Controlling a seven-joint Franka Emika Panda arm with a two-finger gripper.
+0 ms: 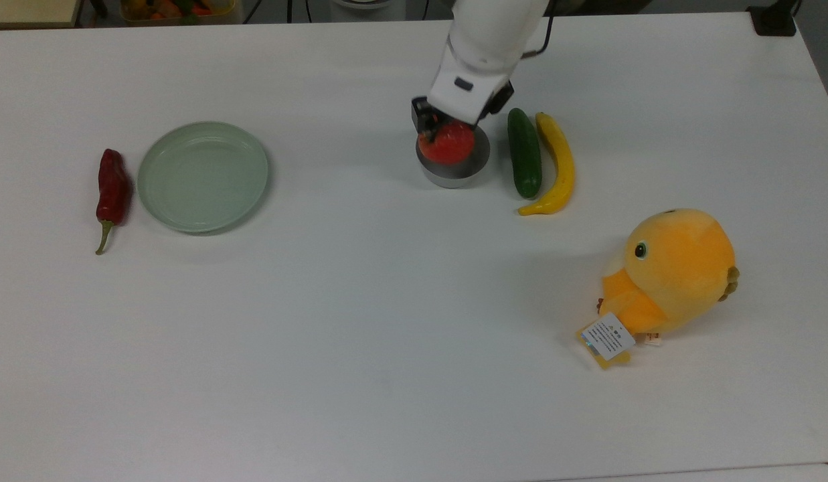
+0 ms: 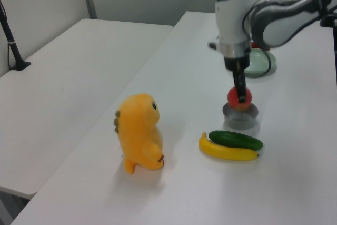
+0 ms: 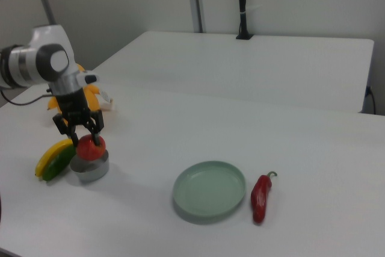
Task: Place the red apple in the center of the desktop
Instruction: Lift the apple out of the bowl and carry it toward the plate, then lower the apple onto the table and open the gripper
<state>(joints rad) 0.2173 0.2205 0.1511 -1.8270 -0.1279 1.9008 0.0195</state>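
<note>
Gripper (image 1: 447,130) grips red apple (image 1: 447,144); plush tag (image 1: 608,336) text seemingly illegible

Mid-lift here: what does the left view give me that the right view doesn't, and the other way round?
Left view: the whole plush toy.

Right view: the full green plate and the chili pepper beside it, apart on the desktop; the toy is mostly behind the arm.

Both: the gripper shut on the apple above the bowl, with the cucumber and banana lying together next to the bowl.
</note>
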